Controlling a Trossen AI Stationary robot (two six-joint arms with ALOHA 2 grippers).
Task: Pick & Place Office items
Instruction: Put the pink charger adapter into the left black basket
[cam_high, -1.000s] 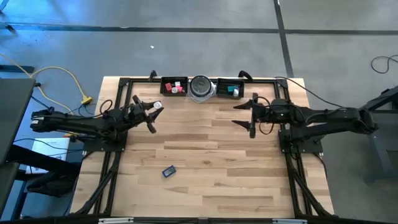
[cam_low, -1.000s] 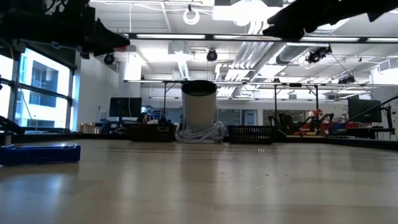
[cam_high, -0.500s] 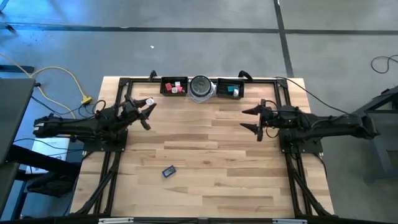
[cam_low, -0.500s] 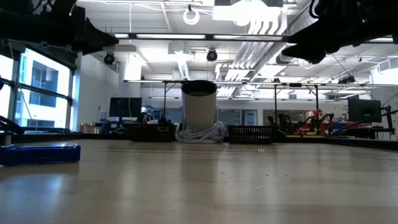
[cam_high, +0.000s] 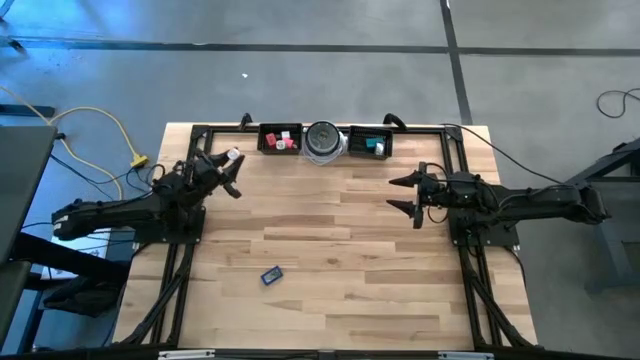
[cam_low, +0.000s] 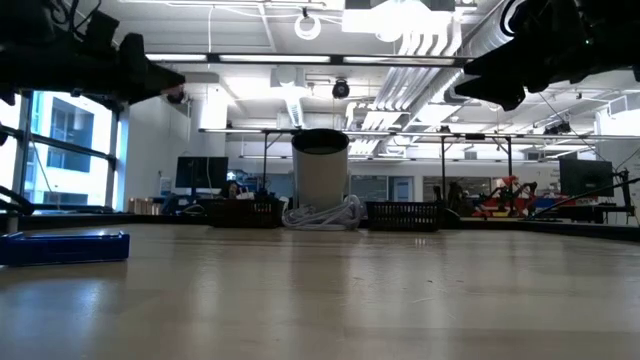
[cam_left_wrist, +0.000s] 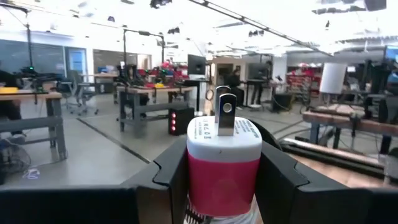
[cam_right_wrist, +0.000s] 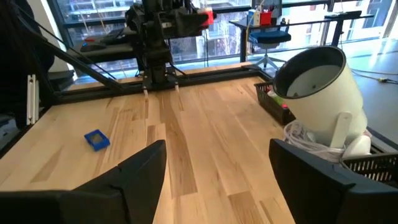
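Right now the left pincer (cam_high: 229, 163) hangs above the desk (cam_high: 340, 250) near its far left corner, clamped on a pink and white block (cam_left_wrist: 224, 165). In the left wrist view the block stands upright between the two fingers (cam_left_wrist: 171, 177), pink body low, white cap above, and a small metal tab poking from the top. It looks light, rigid and smooth-sided; the hold sits on the pink flanks, which seems the sound place, since the cap and tab offer little to press on. A slack grip could let it slide.

Beside this pincer, toward the middle of the far edge, lies the left black tray (cam_high: 281, 139) with red and white bits in it, then a round silver-grey disc (cam_high: 323, 140), then a second tray (cam_high: 371, 144) holding a teal block. The trays have low walls, so the block should come down from above rather than sideways.

Well apart from both pincers, toward the near side, a blue flat piece (cam_high: 271, 274) lies on bare wood with open room all round it.

The right pincer (cam_high: 404, 194) waits with fingers spread and nothing between them, facing the open middle.
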